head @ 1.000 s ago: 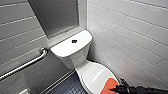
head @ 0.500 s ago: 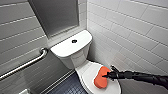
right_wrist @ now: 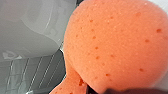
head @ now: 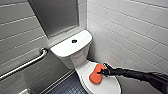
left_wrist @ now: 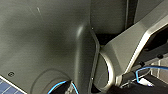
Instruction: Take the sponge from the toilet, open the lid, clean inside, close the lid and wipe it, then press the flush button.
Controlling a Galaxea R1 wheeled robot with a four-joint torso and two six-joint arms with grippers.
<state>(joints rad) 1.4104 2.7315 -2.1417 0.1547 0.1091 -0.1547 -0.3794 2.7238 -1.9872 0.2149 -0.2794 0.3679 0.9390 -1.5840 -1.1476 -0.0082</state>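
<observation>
grab bar [head: 25,64] ran along the l wall. flush button [head: 74,41] sat mid tank top, not yet pressed. toilet [head: 75,57] stood in the corner w/ lid [head: 107,86] down. sponge [head: 95,74] lay pressed on the lid's tank-side half; over the last sec it had slid up & left from nearer the front edge. r gripper [head: 102,72] was clamped on the sponge's r side. prob mid-wipe of the closed lid, w/ the flush left to do.
</observation>
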